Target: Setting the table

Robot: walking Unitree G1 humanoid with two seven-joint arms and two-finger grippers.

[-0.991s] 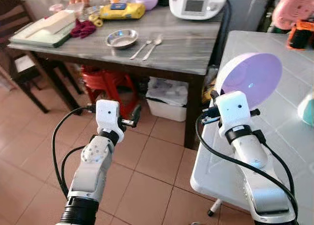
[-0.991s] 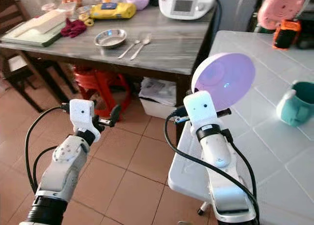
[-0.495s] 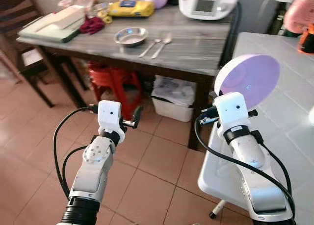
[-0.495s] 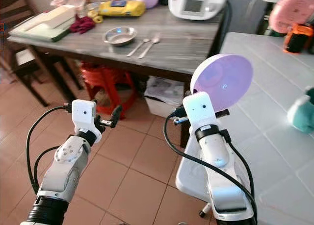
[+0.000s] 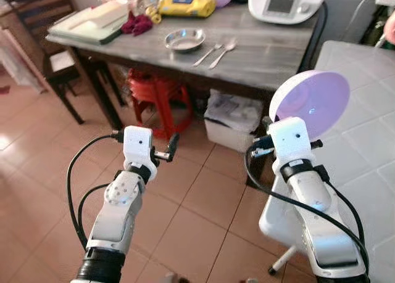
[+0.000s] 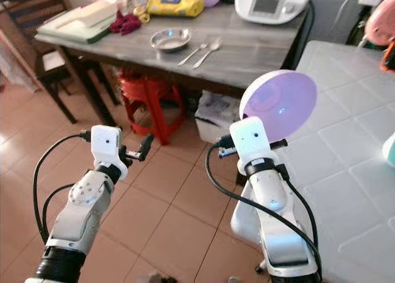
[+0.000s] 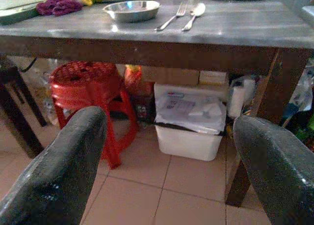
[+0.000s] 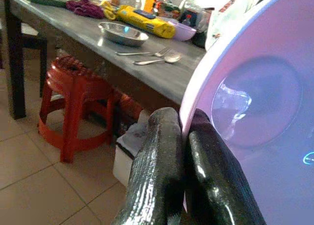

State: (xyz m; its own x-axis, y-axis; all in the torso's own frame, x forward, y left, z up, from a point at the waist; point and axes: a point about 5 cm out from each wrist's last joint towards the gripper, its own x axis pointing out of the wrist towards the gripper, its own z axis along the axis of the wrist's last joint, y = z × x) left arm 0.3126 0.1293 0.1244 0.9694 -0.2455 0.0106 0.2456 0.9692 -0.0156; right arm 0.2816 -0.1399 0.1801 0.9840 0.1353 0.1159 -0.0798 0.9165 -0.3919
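My right gripper [image 8: 182,137] is shut on the rim of a round lilac bowl [image 5: 311,103], which it holds upright over the corner of a white table [image 5: 370,147]. The lilac bowl's face [image 8: 260,112] is close up in the right wrist view, pinched between both black fingers [image 8: 159,156]. My left gripper [image 5: 171,148] is open and holds nothing, out over the tiled floor. Ahead stands a grey wooden table [image 5: 259,52] with a steel bowl [image 5: 184,40], a fork [image 5: 207,50] and a spoon [image 5: 224,49] on it.
Under the grey table stand a red plastic stool [image 5: 157,92] and a white bin [image 5: 231,119]. On its far side lie a yellow box [image 5: 185,5], a maroon cloth [image 5: 137,24], a white appliance [image 5: 284,2] and a green tray [image 5: 86,25]. A dark chair [image 5: 46,42] stands left.
The whole picture has shifted right and slightly upward, so the camera has moved; more floor and the chair show at left. Both arms keep their pose and the lilac bowl stays in the right gripper.
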